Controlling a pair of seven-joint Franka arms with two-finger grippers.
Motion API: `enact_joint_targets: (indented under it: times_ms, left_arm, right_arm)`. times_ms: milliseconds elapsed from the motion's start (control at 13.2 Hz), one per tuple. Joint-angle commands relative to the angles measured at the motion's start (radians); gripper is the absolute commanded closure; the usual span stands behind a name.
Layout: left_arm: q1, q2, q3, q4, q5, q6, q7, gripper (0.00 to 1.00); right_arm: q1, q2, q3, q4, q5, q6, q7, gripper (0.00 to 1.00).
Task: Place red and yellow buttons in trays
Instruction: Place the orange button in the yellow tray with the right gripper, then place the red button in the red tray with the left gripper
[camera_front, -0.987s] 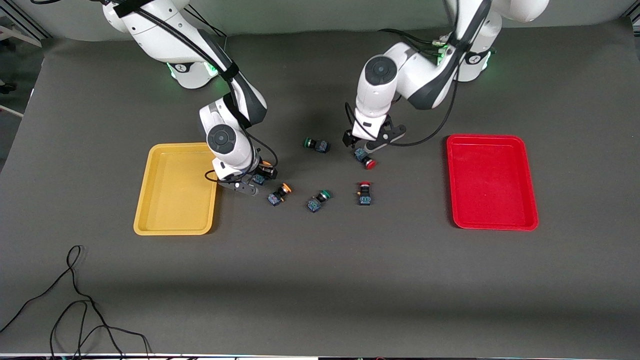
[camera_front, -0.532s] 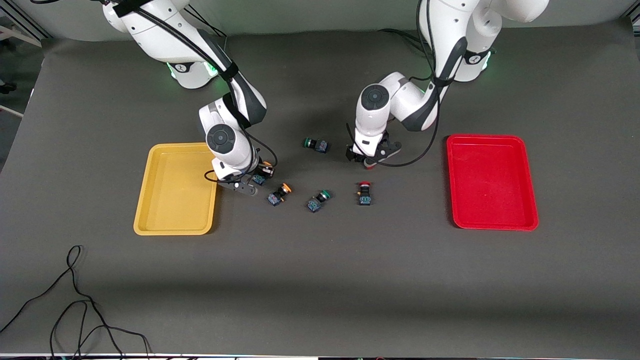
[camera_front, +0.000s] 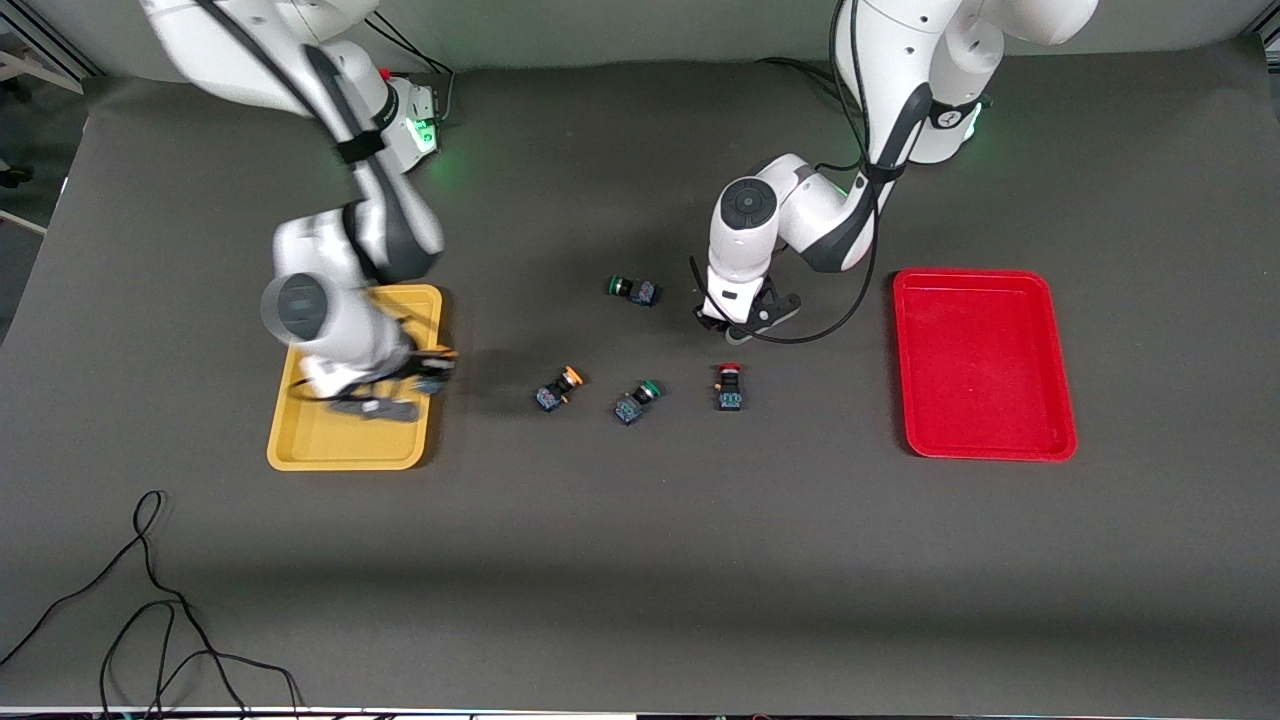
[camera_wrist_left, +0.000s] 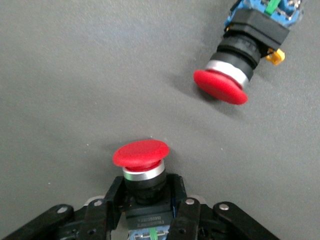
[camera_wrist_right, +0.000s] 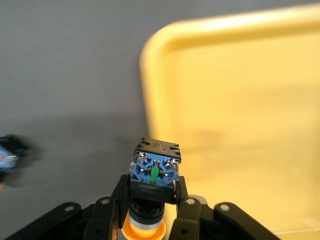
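1. An orange-yellow-capped push-button switch with a dark blocky body (camera_wrist_right: 154, 172) sits clamped between the fingers of the right gripper (camera_front: 425, 375), in the air over the rim of the shallow yellow plastic tray (camera_front: 300, 450) at the middle left of the front view. In the right wrist view the tray's rounded corner and bare floor lie just past the switch.
2. A red-capped switch (camera_wrist_left: 141, 165) is pinched at its body by the left gripper (camera_front: 738, 318), low over the mat at the frame's centre.
3. A second red-capped switch (camera_front: 729, 388) lies on the mat just below that gripper in the frame, apart from it; the left wrist view shows it on its side.
4. The other orange-yellow-capped switch (camera_front: 557, 389) lies at centre, with bare mat between it and the yellow tray.
5. Two green-capped switches rest nearby: one (camera_front: 637, 401) between the loose yellow and red ones, one (camera_front: 632, 289) higher in the frame.
6. The shallow red plastic tray (camera_front: 985, 440) lies at the middle right, bare mat all round its rim.
7. A black cable (camera_front: 150, 600) coils at the lower left corner, well apart.
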Motion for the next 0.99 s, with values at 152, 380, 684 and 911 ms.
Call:
enact_joint_targets:
  times_ms: [152,380,684,911]
  left_arm:
    - [0.073,-0.072,-0.002,0.128,0.009,-0.24,0.056,1.0]
    - [0.145,-0.221,0.0,0.136,-0.092,-0.402,0.312,1.0]
    - [0.367,-0.381,0.004,0.102,-0.14,-0.683,0.767,1.0]
    - [0.539,-0.411,0.007,0.049,-0.091,-0.717,1.037,1.0]
  right_arm:
    - [0.011,-0.015,-0.13,-0.056,0.014,-0.018,-0.21,0.81]
    - [0.01,-0.009,-0.158,-0.073,0.016,0.011,-0.253,0.01]
    - [0.037,-0.012,-0.146,-0.04,0.103,0.008,-0.244,0.0]
    - [0.118,0.012,-0.146,0.075,0.287,-0.005,-0.206,0.0]
